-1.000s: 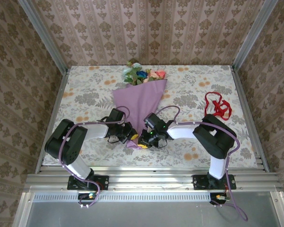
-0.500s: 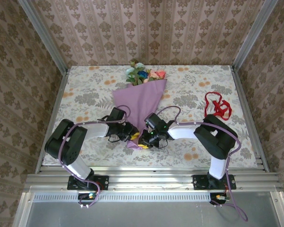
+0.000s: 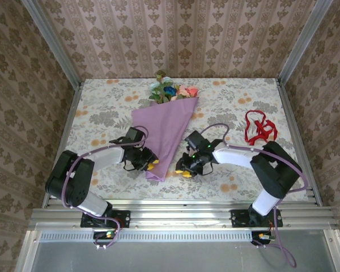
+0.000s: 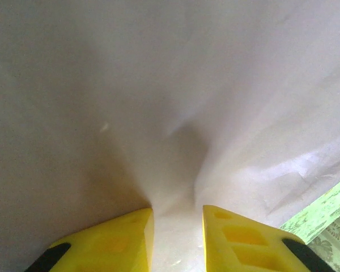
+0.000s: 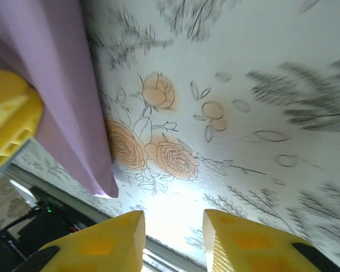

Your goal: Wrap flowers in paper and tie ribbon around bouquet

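Damask wallpaper walls (image 3: pixel 175 34); floral tablecloth (image 3: pixel 226 102).

The bouquet (image 3: pixel 167 127) lies between the left gripper (image 3: pixel 150 165) and right gripper (image 3: pixel 184 171), the ribbon (image 3: pixel 263 130) well to its right.

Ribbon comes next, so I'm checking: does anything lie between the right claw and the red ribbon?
Nothing visible. Only bare tablecloth lies between the right claw and the ribbon; the bouquet is on the claw's other side.

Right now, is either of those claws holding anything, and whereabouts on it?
The left gripper holds nothing, its fingers apart over the bouquet's purple paper, near the narrow end. The right gripper is open beside it, holding nothing.
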Robot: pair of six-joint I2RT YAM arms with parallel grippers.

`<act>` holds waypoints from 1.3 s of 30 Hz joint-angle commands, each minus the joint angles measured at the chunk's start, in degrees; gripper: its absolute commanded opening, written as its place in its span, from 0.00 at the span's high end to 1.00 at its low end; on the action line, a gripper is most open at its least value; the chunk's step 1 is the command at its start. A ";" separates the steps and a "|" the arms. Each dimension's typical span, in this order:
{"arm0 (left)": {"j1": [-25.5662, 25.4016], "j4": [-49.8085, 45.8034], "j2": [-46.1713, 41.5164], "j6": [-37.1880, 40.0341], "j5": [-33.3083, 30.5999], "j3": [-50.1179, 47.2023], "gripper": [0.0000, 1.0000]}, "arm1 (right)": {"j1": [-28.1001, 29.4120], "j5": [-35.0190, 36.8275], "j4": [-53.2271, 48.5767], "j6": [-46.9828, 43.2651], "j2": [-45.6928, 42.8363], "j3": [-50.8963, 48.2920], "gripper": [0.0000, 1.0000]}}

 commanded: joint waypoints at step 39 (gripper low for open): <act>4.65 6.25 6.53 3.54 7.19 -0.09 0.93 | -46.15 21.32 -30.98 -34.09 21.57 33.01 1.00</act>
